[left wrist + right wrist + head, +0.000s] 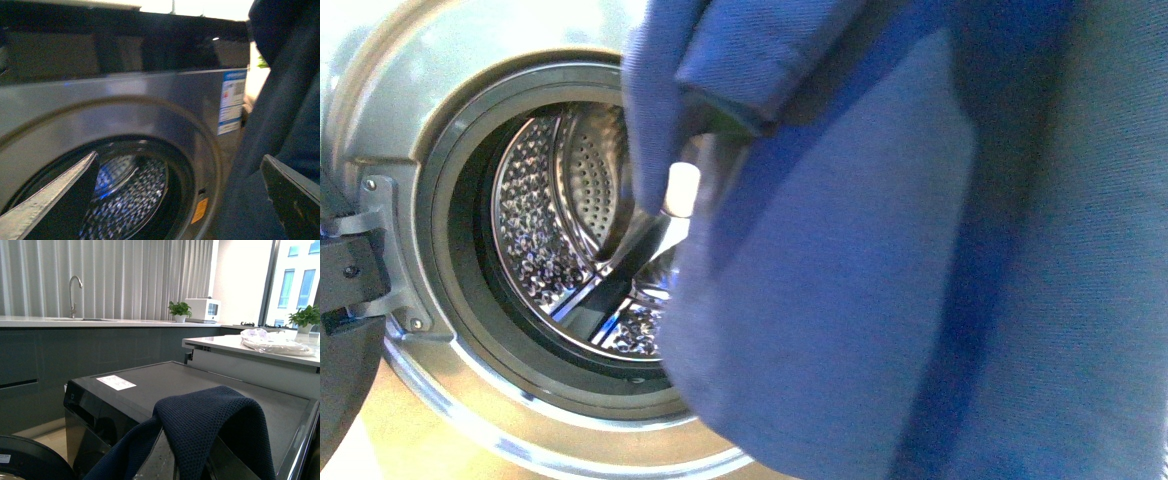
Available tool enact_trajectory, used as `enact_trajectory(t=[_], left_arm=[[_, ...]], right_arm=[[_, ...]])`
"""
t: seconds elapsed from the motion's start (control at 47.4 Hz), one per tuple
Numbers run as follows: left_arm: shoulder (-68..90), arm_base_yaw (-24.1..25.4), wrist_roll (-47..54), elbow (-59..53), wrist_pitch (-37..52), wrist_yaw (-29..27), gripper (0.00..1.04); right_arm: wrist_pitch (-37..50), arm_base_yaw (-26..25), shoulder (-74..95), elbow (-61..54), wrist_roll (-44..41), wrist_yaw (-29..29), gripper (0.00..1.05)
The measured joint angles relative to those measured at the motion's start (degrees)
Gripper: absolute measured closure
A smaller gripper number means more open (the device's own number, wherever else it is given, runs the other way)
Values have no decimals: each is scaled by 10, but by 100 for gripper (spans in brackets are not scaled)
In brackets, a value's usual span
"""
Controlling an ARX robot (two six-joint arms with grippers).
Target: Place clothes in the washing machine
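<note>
Your left gripper point(180, 156) has its jaws wide apart right at the washing machine point(390, 130), and the clothes point(920, 280) hang in front of the open drum point(535, 210), against one finger. Your right gripper is buried under the fabric, so no telling if it's clamped.

The clothes point(920, 250) read plain mid-blue in the front view and dark navy with a fine waffle-knit pattern in the right wrist view. The washing machine point(380, 100) has a grey-silver front, a glossy black top band, a shiny steel drum point(545, 220) patterned with small dimples and holes, a blue-and-white label point(231, 102) and an orange sticker point(199, 210). Behind, pale grey curtains point(125, 270) fall in vertical stripes above a white worktop point(100, 320), dark grey-green cabinets point(100, 350) and a green plant point(179, 307) in a white pot point(179, 318).
</note>
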Motion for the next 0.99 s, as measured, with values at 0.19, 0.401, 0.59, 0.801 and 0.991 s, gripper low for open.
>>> enact_trajectory(t=[0.19, 0.401, 0.59, 0.801, 0.991], left_arm=[[44, -74, -9, 77, 36, 55, 6], [127, -182, 20, 146, 12, 124, 6], [184, -227, 37, 188, -16, 108, 6], [229, -273, 63, 228, -45, 65, 6], [250, -318, 60, 245, -31, 69, 6]], right_arm=[[0, 0, 0, 0, 0, 0, 102], [0, 0, 0, 0, 0, 0, 102], [0, 0, 0, 0, 0, 0, 102], [0, 0, 0, 0, 0, 0, 102], [0, 0, 0, 0, 0, 0, 102]])
